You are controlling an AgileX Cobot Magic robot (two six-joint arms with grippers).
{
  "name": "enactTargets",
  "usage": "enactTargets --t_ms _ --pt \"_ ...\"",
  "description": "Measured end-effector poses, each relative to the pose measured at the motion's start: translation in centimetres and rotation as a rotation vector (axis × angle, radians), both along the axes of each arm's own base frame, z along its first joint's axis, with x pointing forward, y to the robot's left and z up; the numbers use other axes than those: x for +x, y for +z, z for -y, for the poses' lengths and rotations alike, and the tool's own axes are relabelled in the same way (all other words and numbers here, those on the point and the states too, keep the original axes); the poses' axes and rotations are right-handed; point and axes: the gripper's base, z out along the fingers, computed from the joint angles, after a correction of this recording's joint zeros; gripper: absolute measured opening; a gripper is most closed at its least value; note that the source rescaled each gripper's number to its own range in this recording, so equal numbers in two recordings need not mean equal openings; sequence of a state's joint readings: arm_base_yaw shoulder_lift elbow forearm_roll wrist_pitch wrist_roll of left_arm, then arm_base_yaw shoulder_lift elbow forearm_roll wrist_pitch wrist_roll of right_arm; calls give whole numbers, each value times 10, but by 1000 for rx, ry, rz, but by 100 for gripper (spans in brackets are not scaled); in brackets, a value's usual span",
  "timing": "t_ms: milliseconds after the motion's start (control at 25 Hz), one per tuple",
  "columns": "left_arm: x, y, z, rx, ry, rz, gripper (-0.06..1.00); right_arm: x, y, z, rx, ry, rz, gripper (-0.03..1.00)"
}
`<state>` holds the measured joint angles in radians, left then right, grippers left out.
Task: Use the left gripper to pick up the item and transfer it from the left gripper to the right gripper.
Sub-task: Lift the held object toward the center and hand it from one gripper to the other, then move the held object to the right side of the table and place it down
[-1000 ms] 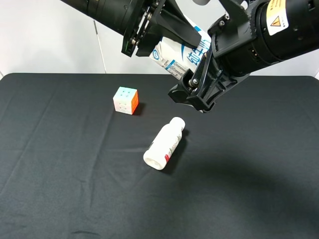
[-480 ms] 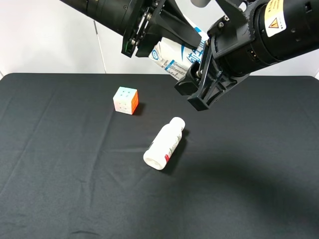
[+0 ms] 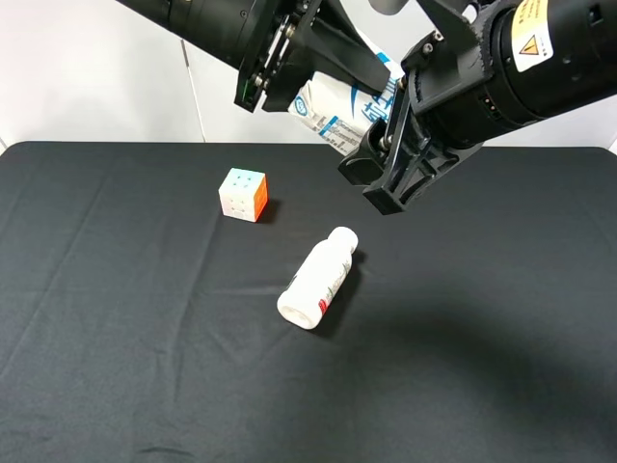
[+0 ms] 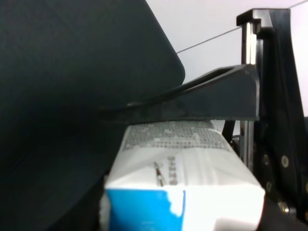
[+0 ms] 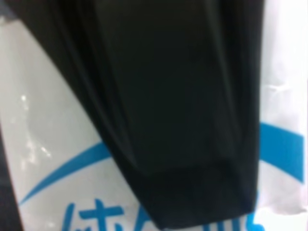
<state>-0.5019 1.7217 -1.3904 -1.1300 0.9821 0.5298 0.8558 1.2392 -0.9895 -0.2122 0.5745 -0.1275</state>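
Black cloth covers the worktop [image 3: 116, 386]. Well above it, my right fingers [image 3: 390, 183] are clamped on the printed side of the item [image 3: 328, 108], which hangs tilted between both arms. One of my left fingers [image 3: 347, 56] lies flat along a panel; whether that pair pinches, I cannot tell. I judge the item light, its thin paperboard easily dented and slick, so I would grip the flat mid-body panels, not the gable. A white bottle [image 3: 316, 280] and a puzzle cube [image 3: 244, 194] lie below.
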Motion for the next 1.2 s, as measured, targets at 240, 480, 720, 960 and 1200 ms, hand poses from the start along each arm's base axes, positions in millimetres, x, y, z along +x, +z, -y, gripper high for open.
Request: enactTargets --t_ms 240,480,720,960,1200 --pt "2 2 1 -17 35 -7 89 0 -2 0 -6 -4 -15 1" --pt "1 2 1 -16 22 -11 99 0 -2 0 -7 -4 -16 1" --pt "0 -2 -5 27 -12 -5 100 -1 -3 0 -12 -6 -22 1" --pt "9 -2 -27 31 -21 -45 100 -1 -3 0 -12 -5 -22 1" --pt "19 4 -56 24 10 -67 100 -1 -3 0 -12 -5 -22 1"
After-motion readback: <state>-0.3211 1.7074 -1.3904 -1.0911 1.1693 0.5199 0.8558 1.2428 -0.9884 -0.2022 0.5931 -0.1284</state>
